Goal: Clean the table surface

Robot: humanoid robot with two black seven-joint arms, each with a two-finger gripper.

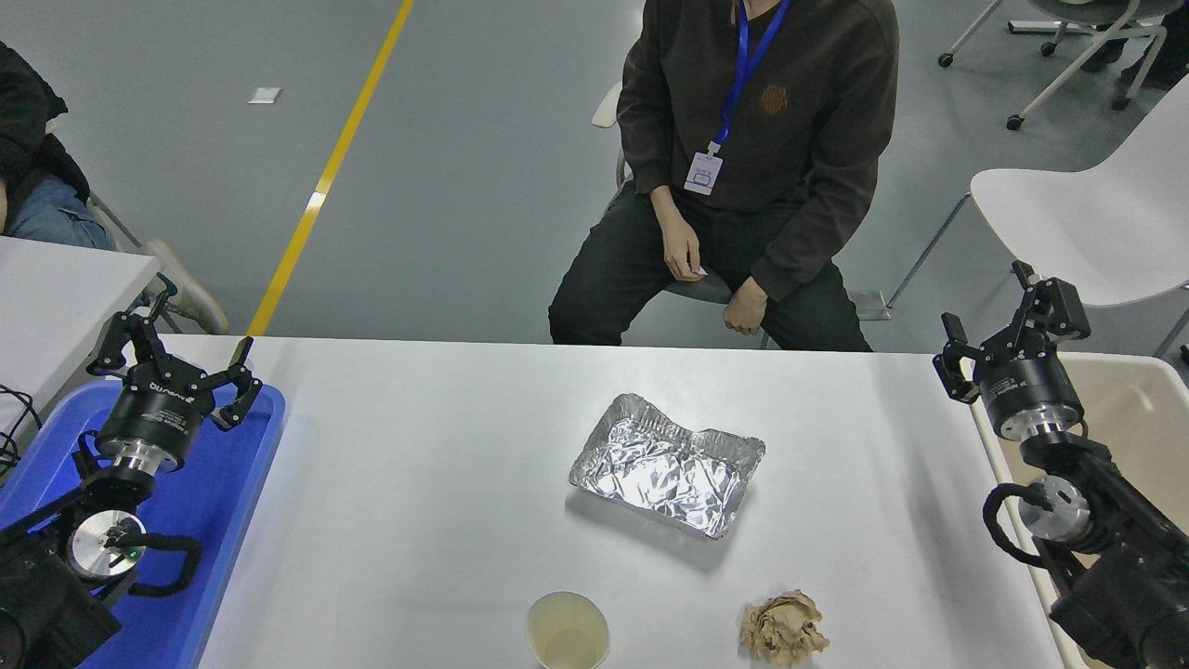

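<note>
Nearest to the camera, at the front edge of the large matte white rectangular table surface (418, 520), stands a small pale paper cup (568, 631), upright and open at the top. To its right, near but apart from it, lies a crumpled ball of brown paper (783, 628). This white surface fills the middle and lower part of the view, from the blue tray on the left to the beige bin on the right.

At the lower left, the left black gripper (176, 364) hangs over the blue plastic tray (232, 520), which sits at the left end of the surface. Its fingers are spread apart and hold nothing. At the right edge, the right black gripper (1008, 321) is raised above the rim of a beige plastic bin (1138, 409) that stands just beside the right end of the surface. Its fingers are also spread apart and empty.

Further back, about in the middle of the surface, lies a shallow rectangular tray of crinkled silver aluminium foil (667, 463), with one rim bent.

Behind the far edge, a person in a dark sweater (757, 121) sits on a chair, with a blue lanyard and both hands resting on the lap. A white plastic chair (1096, 218) stands at the far right, and a yellow line (325, 177) runs across the grey floor at the left.
</note>
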